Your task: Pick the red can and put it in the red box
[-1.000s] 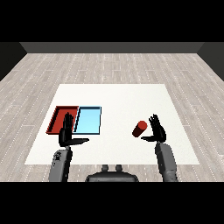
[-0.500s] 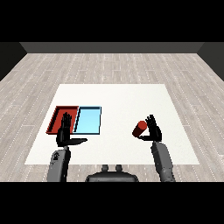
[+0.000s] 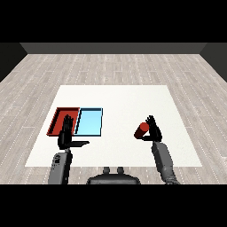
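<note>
Well right of the flat red tray point(image 3: 60, 119) on the white table point(image 3: 124, 99), the right hand point(image 3: 154, 131) touches the red cylindrical can point(image 3: 142, 130) with straight fingers, while the left hand point(image 3: 66, 136) stands spread at that tray's near edge.

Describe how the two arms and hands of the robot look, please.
Both forearms are grey, rounded and tube-like, coming up from the lower corners. Each ends in a black hand with slim fingers and a thumb: the left hand and the right hand. No cables or sleeves show.

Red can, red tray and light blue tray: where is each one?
Red cylindrical can point(image 3: 142, 130), head view, on its side.
Red rectangular tray point(image 3: 62, 117), head view, bare floor.
Light blue rectangular tray point(image 3: 90, 122), head view, floor centre.
</note>
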You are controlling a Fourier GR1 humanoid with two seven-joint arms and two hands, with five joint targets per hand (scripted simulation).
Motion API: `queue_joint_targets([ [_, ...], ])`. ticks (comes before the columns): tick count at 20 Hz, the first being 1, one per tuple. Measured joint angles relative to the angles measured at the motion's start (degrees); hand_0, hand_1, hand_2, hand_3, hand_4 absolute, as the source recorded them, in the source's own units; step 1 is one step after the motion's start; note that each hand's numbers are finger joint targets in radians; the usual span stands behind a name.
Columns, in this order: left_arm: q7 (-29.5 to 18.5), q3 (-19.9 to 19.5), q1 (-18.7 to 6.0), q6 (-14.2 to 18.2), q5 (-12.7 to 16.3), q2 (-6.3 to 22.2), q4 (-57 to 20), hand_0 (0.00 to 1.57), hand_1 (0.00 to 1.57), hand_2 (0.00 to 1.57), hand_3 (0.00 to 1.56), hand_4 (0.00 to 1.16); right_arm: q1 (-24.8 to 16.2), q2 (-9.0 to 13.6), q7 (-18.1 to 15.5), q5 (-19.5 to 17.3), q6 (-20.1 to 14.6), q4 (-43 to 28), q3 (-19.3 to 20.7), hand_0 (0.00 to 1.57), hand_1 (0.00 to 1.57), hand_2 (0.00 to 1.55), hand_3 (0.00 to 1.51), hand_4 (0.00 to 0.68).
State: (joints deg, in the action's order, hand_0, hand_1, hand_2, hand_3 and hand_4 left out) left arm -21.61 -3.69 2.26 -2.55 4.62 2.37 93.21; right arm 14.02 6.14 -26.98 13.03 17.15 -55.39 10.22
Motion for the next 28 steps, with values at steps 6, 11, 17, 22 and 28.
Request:
queue_joint_targets([
  [6, -0.41, -0.51, -0.06, 0.29, 0.02, 0.08, -0.07, 0.00, 0.00, 0.00, 0.00, 0.00, 2.07, -0.27, -0.17, -0.23, -1.18, 1.81, -0.56, 0.00, 0.00, 0.00, 0.00, 0.000],
  [11, 0.35, -0.16, -0.22, 0.25, 0.01, 0.03, 0.03, 0.00, 0.00, 0.00, 0.00, 0.00, 2.34, 0.05, 0.58, 0.12, -1.75, 1.66, -0.74, 0.00, 0.00, 0.00, 0.00, 0.000],
  [17, -0.19, 0.58, 0.10, 0.92, -0.31, -0.33, 0.30, 0.00, 0.00, 0.00, 0.00, 0.00, 2.74, 0.25, 2.03, 0.78, -1.84, 1.82, -1.01, 0.00, 0.00, 0.00, 0.00, 0.000],
  [22, 0.71, -0.15, 0.28, 0.23, 0.43, 0.42, 1.28, 0.00, 0.00, 0.00, 0.00, 0.00, 5.21, 0.15, -0.91, -0.32, -2.58, 6.71, -0.92, 0.00, 0.00, 0.00, 0.00, 0.000],
  [28, 1.82, -0.54, -1.02, 0.52, 0.49, 0.58, 1.09, 0.00, 0.00, 0.00, 0.00, 0.00, 6.20, 0.16, 0.38, -0.38, -3.33, 6.54, -1.49, 0.00, 0.00, 0.00, 0.00, 0.000],
])
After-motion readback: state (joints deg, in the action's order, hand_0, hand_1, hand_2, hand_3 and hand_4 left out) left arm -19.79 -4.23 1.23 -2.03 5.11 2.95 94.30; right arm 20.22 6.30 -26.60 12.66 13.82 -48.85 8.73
